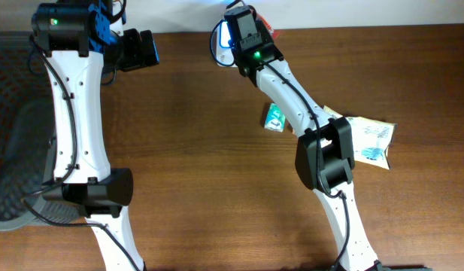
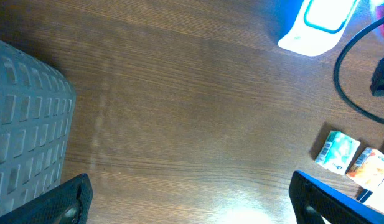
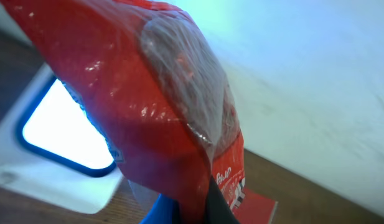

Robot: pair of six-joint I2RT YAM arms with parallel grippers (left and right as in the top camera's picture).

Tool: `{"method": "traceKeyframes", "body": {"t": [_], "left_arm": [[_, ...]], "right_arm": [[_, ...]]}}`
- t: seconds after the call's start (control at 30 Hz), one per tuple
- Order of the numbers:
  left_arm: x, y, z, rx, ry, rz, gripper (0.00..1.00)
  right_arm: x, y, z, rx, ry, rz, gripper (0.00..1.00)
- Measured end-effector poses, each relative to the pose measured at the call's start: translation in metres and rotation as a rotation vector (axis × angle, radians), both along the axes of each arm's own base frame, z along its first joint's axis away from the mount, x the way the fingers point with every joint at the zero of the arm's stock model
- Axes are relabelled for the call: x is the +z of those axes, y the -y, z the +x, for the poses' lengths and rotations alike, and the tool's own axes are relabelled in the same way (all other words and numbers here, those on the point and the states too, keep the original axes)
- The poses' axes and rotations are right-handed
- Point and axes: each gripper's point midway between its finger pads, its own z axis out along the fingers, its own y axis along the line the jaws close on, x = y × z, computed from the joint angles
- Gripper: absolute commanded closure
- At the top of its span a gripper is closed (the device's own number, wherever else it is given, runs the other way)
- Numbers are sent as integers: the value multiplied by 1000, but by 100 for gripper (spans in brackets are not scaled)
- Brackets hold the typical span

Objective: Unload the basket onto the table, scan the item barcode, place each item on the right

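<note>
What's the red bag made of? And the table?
The red bag looks like thin, shiny plastic: it's crinkled and light glints off it. The table looks like brown wood, or a wood-look top, with grain lines along it.

The wood-grain worktop (image 1: 209,150) is warm brown with fine darker streaks. The glossy red plastic packet (image 3: 148,112) carries white glare, a cloudy greyish patch and white lettering at its lower end. The white plastic scanner (image 3: 48,180) has a bright white window ringed in dark blue. Near the scanner, the small teal-and-white cardboard box (image 2: 337,150) bears dark barcode stripes, and the orange-and-white box (image 2: 369,167) beside it has small dark print. The flat white bag (image 1: 371,141) shows blue print. The grey mesh basket (image 2: 23,124) is patterned in a grid of small rectangles. The left arm (image 1: 74,113) and right arm (image 1: 292,94) are white with black joints, each with a green light.
</note>
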Motion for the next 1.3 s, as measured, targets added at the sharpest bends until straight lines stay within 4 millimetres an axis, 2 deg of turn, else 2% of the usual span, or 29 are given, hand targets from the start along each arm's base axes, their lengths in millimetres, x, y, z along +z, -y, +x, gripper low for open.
{"method": "traceKeyframes", "body": {"t": [0.07,0.1,0.17,0.2,0.23,0.3,0.37,0.43,0.57,0.7,0.73,0.77,0.8,0.83,0.9,1.0,1.03,1.07,1.1,1.13,1.17,1.2,1.23,1.27,1.3], "left_arm": [[0,0,0,0,0,0,1],[0,0,0,0,0,0,1],[0,0,0,0,0,0,1],[0,0,0,0,0,0,1],[0,0,0,0,0,0,1],[0,0,0,0,0,0,1],[0,0,0,0,0,0,1],[0,0,0,0,0,0,1],[0,0,0,0,0,0,1],[0,0,0,0,0,0,1],[0,0,0,0,0,0,1],[0,0,0,0,0,0,1],[0,0,0,0,0,0,1],[0,0,0,0,0,0,1],[0,0,0,0,0,0,1],[0,0,0,0,0,0,1],[0,0,0,0,0,0,1],[0,0,0,0,0,0,1],[0,0,0,0,0,0,1],[0,0,0,0,0,0,1],[0,0,0,0,0,0,1],[0,0,0,0,0,0,1],[0,0,0,0,0,0,1],[0,0,0,0,0,0,1],[0,0,0,0,0,0,1]], "right_arm": [[-3,20,-3,-90,-13,34,96],[-3,43,-4,-159,-27,67,96],[12,100,-6,-293,-30,121,96],[19,135,-15,-364,-59,128,96],[32,178,-21,-445,-59,139,96],[41,267,-48,-610,-110,130,96],[31,370,-91,-816,-194,116,96],[23,431,-127,-943,-248,130,96],[11,536,-193,-1147,-263,254,96],[-13,592,-235,-1307,-241,351,95],[-19,597,-240,-1325,-251,359,90],[-36,607,-253,-1360,-283,374,79],[-48,612,-261,-1388,-304,384,59],[-56,615,-267,-1407,-317,392,43],[-68,617,-277,-1431,-352,398,31],[-73,609,-286,-1443,-406,405,27],[-73,606,-286,-1442,-408,420,25],[-70,599,-282,-1421,-408,458,19],[-59,589,-273,-1380,-391,511,19],[-49,576,-266,-1335,-391,565,20],[-23,536,-252,-1221,-404,709,15],[23,502,-232,-1086,-336,803,9],[51,469,-222,-981,-327,848,4],[68,427,-220,-850,-390,871,1],[73,392,-215,-741,-450,869,1]]}}
